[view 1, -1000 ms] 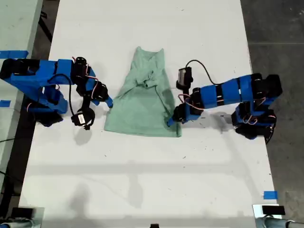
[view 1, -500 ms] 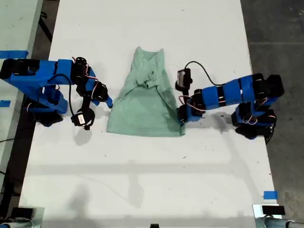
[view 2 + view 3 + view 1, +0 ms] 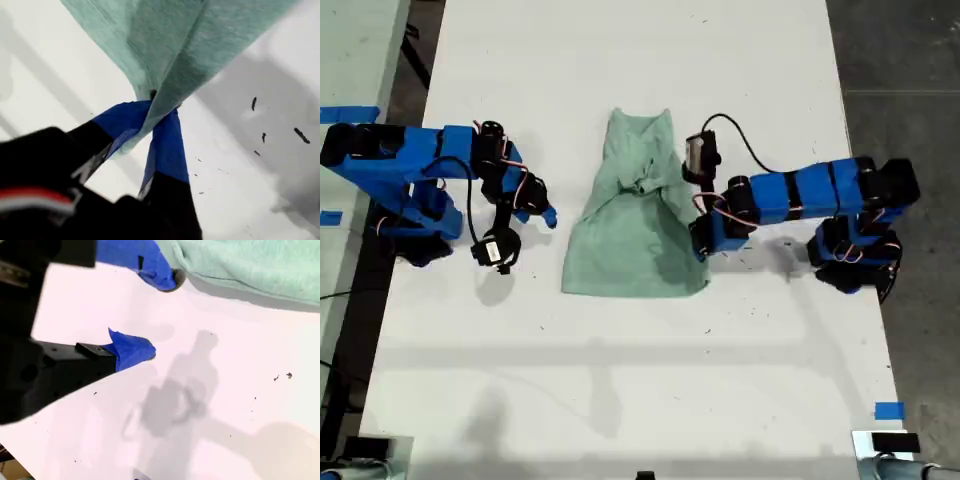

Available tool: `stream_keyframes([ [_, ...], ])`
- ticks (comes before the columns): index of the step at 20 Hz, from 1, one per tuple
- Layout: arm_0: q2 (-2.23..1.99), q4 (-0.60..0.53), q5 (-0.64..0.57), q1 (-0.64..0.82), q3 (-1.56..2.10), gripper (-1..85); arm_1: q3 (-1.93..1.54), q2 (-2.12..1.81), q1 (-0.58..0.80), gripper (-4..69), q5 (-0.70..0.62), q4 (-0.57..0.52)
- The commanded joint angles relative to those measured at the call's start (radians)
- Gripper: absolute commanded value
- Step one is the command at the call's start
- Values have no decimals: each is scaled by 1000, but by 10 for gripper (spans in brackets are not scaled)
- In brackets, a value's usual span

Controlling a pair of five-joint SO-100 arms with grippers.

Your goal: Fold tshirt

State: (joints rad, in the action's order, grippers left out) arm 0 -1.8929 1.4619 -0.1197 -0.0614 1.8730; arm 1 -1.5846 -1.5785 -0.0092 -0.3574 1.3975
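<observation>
1. My first gripper, blue-taped jaws pinched tight on a bunched edge of the tshirt, cloth fanning out above the fingertips.
2. My second gripper, jaws parted and empty, upper fingertip just beside the tshirt's hem, not touching it as far as visible.
3. In the exterior view, the tshirt partly folded at the middle of the white table, neck end toward the top, its right edge caught by my first gripper.
4. My second gripper near the cloth on the exterior view's left.
</observation>
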Motion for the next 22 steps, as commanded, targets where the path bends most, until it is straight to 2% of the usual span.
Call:
stream_keyframes([
  [1,6,-9,0,-15,-54,159,242,118,-2,-18,3,6],
  [3,12,-9,0,-15,-58,159,321,227,8,-19,29,-46],
  [5,15,-9,0,-15,-60,159,308,295,28,-19,72,-166],
  [7,15,-11,0,-15,-61,159,305,373,40,19,92,-252],
  [8,15,-11,-2,-17,-63,159,301,407,43,62,98,-290],
  [9,15,-11,-2,-17,-63,160,290,440,46,223,98,-336],
  [10,15,-11,-2,-18,-66,160,298,471,46,284,104,-342],
  [11,15,-8,-2,-20,-69,161,299,482,44,314,112,-344],
  [13,15,0,0,-25,-75,164,310,463,38,332,126,-285],
  [17,25,31,6,-37,-117,173,370,288,5,293,118,-87],
  [22,158,43,21,-84,-290,181,350,66,-25,289,112,71],
])
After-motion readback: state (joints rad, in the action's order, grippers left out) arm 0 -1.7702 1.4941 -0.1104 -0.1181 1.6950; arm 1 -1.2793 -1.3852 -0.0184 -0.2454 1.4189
